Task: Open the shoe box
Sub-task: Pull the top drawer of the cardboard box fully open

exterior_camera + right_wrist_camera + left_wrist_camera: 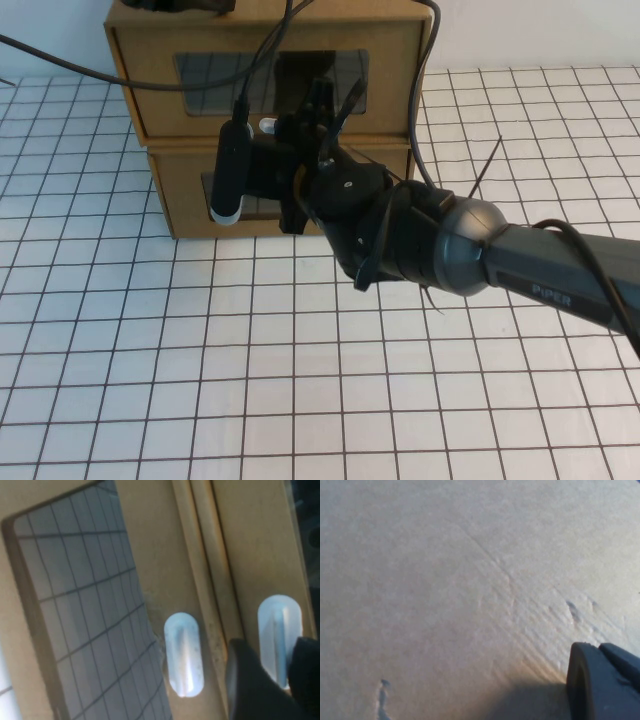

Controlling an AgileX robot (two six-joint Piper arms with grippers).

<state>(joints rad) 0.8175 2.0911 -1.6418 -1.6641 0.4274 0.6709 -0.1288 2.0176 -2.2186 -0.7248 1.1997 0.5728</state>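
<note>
Two brown cardboard shoe boxes are stacked at the back of the table, the upper box [270, 70] on the lower box [190, 190], each with a dark window in its front. In the right wrist view two white oval pull handles flank the seam between the boxes. One handle [183, 655] is free, beside a window. My right gripper [283, 680] is against the box fronts, its fingers [250, 685] closed in on either side of the other handle [277, 625]. My left gripper [605, 685] rests close against plain cardboard; a dark shape [180, 5] lies on top of the upper box.
The right arm [470, 245] stretches across the white gridded tablecloth [200, 380] from the right. Black cables [420, 100] trail over the boxes. A pale wall stands behind the boxes.
</note>
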